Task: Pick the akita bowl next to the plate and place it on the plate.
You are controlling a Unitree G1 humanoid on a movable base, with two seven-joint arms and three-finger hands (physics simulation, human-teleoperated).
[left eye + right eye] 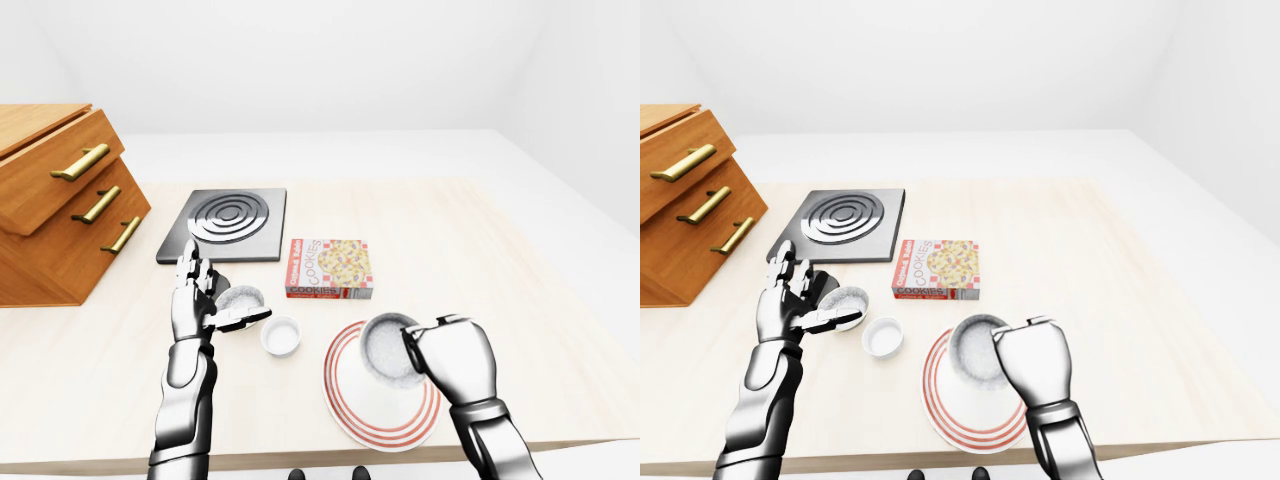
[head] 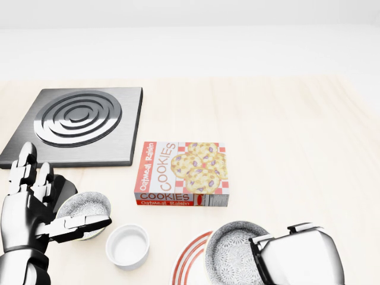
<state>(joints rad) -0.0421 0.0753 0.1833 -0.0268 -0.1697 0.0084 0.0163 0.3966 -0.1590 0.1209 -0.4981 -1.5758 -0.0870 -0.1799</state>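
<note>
My right hand (image 1: 418,348) is shut on the rim of a grey patterned akita bowl (image 1: 383,350), gripping its right side. The bowl is tilted over the upper part of the red-striped white plate (image 1: 378,424), which lies at the lower middle of the left-eye view. Whether the bowl touches the plate I cannot tell. In the head view the bowl (image 2: 230,256) covers the plate's (image 2: 189,259) right part. My left hand (image 1: 216,301) stands open beside a second, smaller patterned bowl (image 1: 241,297), its thumb reaching across the bowl's rim.
A small white ramekin (image 1: 280,335) sits between the second bowl and the plate. A cookies box (image 1: 330,268) lies above the plate, and a black stove plate (image 1: 225,225) sits above the left hand. Wooden drawers (image 1: 60,200) stand at the left.
</note>
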